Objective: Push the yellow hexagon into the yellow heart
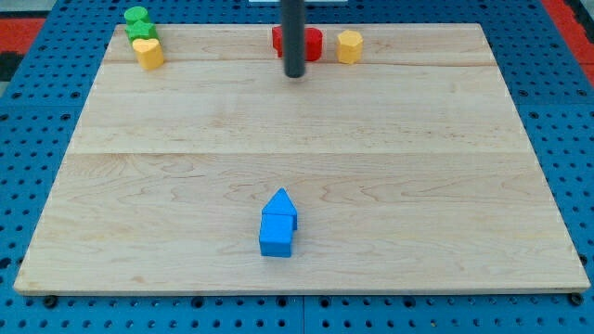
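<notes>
The yellow hexagon [349, 45] sits near the view's top, right of centre, just right of a red block [311, 43]. The yellow heart [148, 52] sits at the view's top left, touching a green block [138, 22] behind it. My tip [295, 73] is down on the board in front of the red block, partly hiding it, and a short way left of and below the yellow hexagon. The tip touches neither yellow block.
Two blue blocks stand together at the view's bottom centre: a pointed one [280, 205] and a cube [276, 236] in front of it. The wooden board [464, 186] lies on a blue pegboard surface.
</notes>
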Robot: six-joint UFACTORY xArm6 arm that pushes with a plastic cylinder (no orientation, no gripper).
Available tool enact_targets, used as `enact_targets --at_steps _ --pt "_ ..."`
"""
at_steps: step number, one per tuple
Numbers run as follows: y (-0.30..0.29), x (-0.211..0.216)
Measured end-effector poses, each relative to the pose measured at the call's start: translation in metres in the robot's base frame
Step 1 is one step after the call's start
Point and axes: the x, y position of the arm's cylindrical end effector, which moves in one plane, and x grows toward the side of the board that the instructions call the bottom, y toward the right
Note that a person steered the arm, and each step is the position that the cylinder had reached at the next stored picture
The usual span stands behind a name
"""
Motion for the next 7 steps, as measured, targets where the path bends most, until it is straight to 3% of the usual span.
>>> enact_targets --at_steps 2,3,4,5,7 --pt "0.108 -0.016" --pt "0.127 -0.052" --pt "0.111 -0.082" --pt "0.067 -0.072" --pt "0.027 -0.008"
